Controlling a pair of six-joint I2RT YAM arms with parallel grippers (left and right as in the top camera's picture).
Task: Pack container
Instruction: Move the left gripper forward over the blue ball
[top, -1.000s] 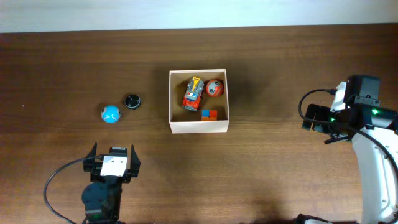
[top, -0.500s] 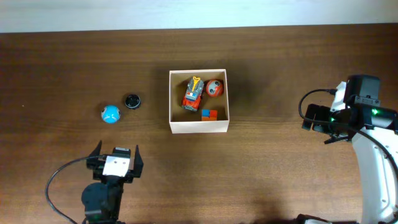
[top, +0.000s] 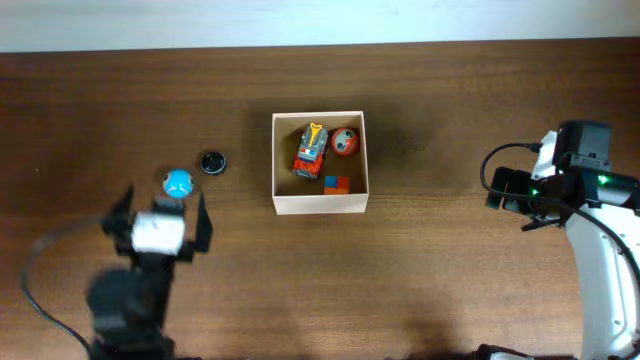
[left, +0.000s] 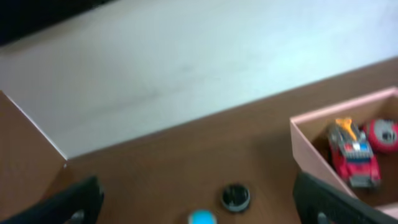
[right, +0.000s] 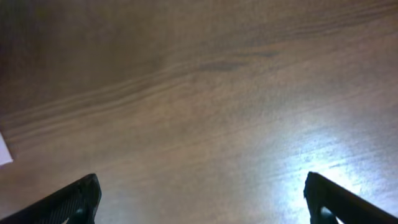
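Blue ball (top: 178, 183) at middle left should sit centred in the left claw (top: 161, 203), its fingers wide apart, clear of the black cap (top: 211, 162).

- The left gripper (top: 160, 207) has swung farther from the near edge and to the left.
- It now sits just near of the blue ball (top: 178, 183), no longer well apart.
- Its arm now shows blurred.
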